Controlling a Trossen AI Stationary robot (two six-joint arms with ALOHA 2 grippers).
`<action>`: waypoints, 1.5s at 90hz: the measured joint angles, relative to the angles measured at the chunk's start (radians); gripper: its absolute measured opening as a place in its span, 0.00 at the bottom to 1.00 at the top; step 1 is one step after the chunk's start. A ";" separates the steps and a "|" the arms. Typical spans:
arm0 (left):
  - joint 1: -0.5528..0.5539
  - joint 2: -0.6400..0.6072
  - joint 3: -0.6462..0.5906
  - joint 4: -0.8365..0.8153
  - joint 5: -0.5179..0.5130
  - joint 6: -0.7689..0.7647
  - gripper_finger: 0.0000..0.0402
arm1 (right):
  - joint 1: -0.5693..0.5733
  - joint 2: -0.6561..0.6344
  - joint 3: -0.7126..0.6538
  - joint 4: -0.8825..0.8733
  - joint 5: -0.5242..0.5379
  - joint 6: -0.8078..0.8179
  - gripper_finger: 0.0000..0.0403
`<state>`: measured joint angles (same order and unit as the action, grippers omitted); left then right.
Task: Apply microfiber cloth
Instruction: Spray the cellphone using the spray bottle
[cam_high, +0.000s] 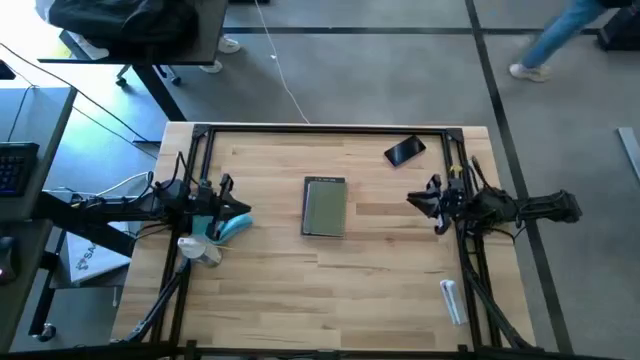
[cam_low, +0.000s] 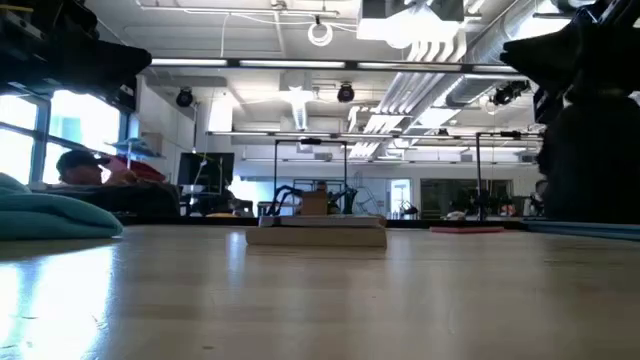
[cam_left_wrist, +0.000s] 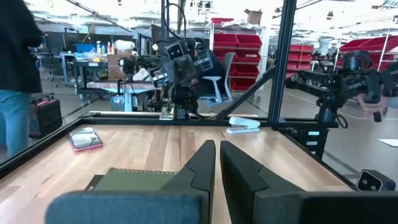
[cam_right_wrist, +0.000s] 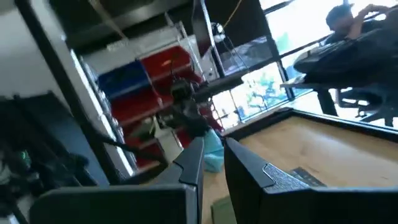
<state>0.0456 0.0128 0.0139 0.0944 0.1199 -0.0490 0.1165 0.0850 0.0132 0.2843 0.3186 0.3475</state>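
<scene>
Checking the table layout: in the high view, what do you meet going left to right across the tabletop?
Left gripper by the microfiber cloth → tablet → phone → right gripper.

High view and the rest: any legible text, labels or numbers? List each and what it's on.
None can be read for certain.
White sheet beside the table's left edge: dark print, too blurred to read.
Tablet, phone, spray bottle: no legible marks.
Red bins in the room behind: labels too small.
</scene>
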 joint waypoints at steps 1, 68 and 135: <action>0.000 0.000 0.000 0.000 0.000 0.000 0.02 | 0.000 0.000 0.000 0.003 0.016 -0.006 0.08; 0.000 0.000 0.000 0.000 0.000 0.000 0.02 | -0.182 0.860 0.405 -0.386 0.598 0.304 0.08; 0.000 0.000 0.000 0.038 0.000 0.006 0.02 | -0.836 1.428 0.526 -0.249 0.087 0.235 0.08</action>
<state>0.0454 0.0128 0.0139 0.1326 0.1196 -0.0433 -0.7194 1.5127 0.5388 0.0352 0.4058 0.5828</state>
